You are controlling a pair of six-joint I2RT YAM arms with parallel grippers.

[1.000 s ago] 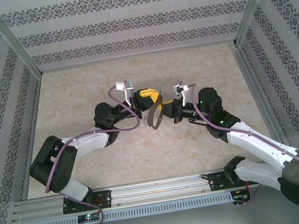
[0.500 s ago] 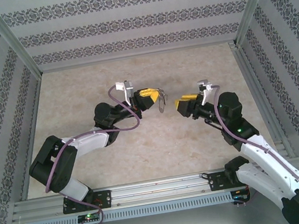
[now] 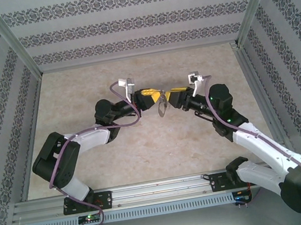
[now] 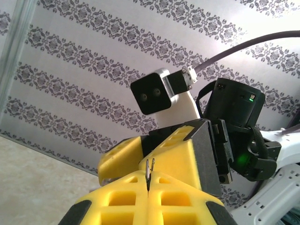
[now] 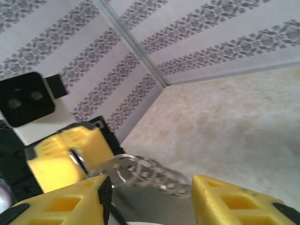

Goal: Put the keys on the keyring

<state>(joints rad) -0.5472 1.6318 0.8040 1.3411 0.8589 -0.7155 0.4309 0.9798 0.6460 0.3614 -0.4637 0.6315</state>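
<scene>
My left gripper [image 3: 157, 94] hangs above the middle of the table, shut on the thin silver keyring [image 3: 162, 106], which dangles below its yellow fingertips. In the left wrist view the keyring [image 4: 149, 169] stands edge-on, pinched between the shut yellow fingers [image 4: 117, 201]. My right gripper [image 3: 173, 94] faces it tip to tip, open. In the right wrist view the keyring [image 5: 77, 159] is held at the left gripper's yellow pads [image 5: 63, 161], and a blurred silvery linked piece [image 5: 145, 171] stretches from it across the gap of my right gripper [image 5: 150, 190]. I cannot tell whether that piece is chain or keys.
The beige marbled tabletop [image 3: 145, 153] lies below both arms. Patterned walls [image 3: 125, 20] close it in at the back and sides. A metal rail [image 3: 162, 187] with both arm bases runs along the near edge.
My right gripper opened, drew back to the right, then came in again close to the keyring, jaws apart. The dark piece it held against the ring no longer shows. My left gripper stayed shut.
</scene>
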